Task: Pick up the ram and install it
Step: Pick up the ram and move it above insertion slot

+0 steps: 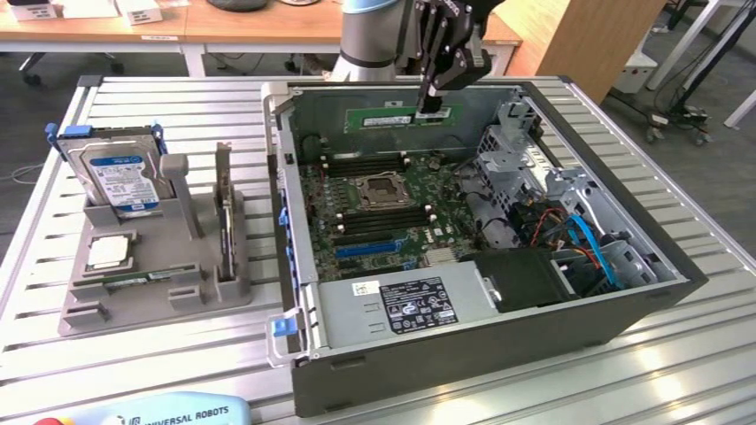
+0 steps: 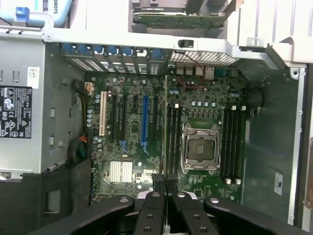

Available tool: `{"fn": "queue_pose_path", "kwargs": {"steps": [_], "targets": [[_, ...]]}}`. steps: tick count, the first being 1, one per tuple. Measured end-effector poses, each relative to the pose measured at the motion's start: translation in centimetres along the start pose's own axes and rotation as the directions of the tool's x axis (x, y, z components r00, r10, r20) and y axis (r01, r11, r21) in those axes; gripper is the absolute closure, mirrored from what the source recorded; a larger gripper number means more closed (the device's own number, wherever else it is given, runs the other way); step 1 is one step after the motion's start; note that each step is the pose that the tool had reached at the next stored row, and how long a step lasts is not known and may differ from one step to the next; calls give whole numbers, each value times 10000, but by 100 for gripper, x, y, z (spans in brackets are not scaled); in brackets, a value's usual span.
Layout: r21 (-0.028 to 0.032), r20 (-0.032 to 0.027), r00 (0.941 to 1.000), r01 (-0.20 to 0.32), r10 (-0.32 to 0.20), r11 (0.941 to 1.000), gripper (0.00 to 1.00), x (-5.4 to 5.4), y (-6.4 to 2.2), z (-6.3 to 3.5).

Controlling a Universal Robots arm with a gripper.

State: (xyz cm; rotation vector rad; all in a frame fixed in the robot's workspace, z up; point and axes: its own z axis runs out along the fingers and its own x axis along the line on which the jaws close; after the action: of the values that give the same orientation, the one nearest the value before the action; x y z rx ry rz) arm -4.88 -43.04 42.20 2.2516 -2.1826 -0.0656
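Slatted aluminium bench (image 1: pixel 165 106), ribbed, matte silver. Exterior view: open grey steel computer case (image 1: pixel 473 363); black pincer (image 1: pixel 431 110) clamped on the ram (image 1: pixel 378 119), a slim flat green board held level above the motherboard (image 1: pixel 378 217); grey moulded holder (image 1: pixel 177 297) carrying a blue-labelled hard drive (image 1: pixel 119 177). Wrist view: ram (image 2: pixel 166 127) edge-on, a thin strip gripped between black fingers (image 2: pixel 159 188), over dark slots (image 2: pixel 172 137) beside the square processor socket (image 2: pixel 199 147).

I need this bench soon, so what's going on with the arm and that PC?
The gripper is shut on the ram and holds it level above the open case, over the motherboard. It is not yet in a slot. At the exterior view's left, a hard drive stands in a grey holder.
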Motion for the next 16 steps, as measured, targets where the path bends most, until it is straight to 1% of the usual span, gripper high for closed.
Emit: {"fn": "queue_pose_path", "kwargs": {"steps": [5, 8, 12, 16], "targets": [[0, 12, 10000, 1, -1, 10000, 89, -132, -5, 14], [1, 20, 10000, -4, 4, 10000, 89, -190, -7, 24], [2, 23, 10000, -63, 63, 10000, 89, -206, -8, 38], [4, 25, 9999, -142, 142, 9999, 89, -205, -9, 82]]}}
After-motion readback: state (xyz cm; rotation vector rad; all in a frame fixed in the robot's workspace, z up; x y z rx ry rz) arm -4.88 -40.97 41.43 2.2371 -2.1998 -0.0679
